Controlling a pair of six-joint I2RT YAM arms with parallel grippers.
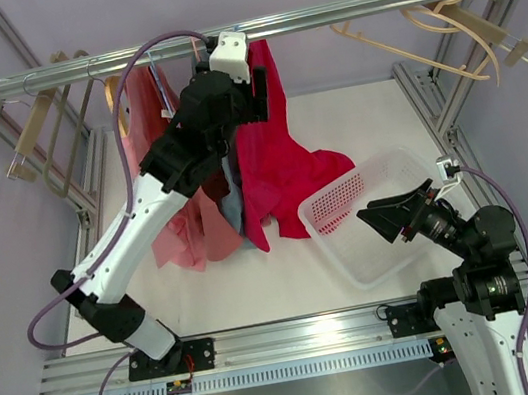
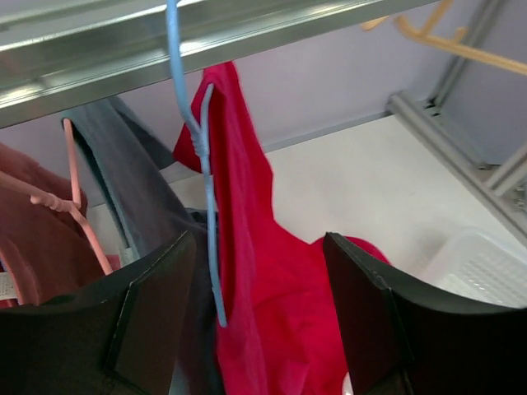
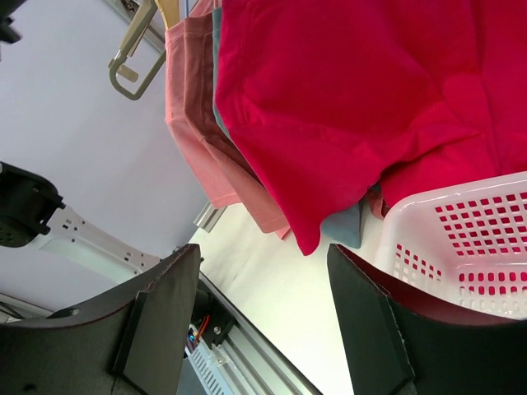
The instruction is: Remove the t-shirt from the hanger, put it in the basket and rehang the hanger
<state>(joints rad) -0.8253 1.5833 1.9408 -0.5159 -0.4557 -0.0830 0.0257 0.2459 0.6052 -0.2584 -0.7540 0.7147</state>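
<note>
T-shirt (image 1: 271, 146), red, hangs on blue hanger (image 2: 209, 214) from rail (image 1: 315, 15). Left gripper (image 2: 257, 245) straddles both, jaws apart, unclamped. Right gripper (image 3: 263, 251) open by basket (image 1: 341, 200).

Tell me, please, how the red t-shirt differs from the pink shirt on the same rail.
The red t-shirt is bright red; the pink shirt is pale salmon. The red t-shirt spreads right toward the white basket; the pink shirt hangs farther left, clear of it. Both hang from the metal rail.
</note>
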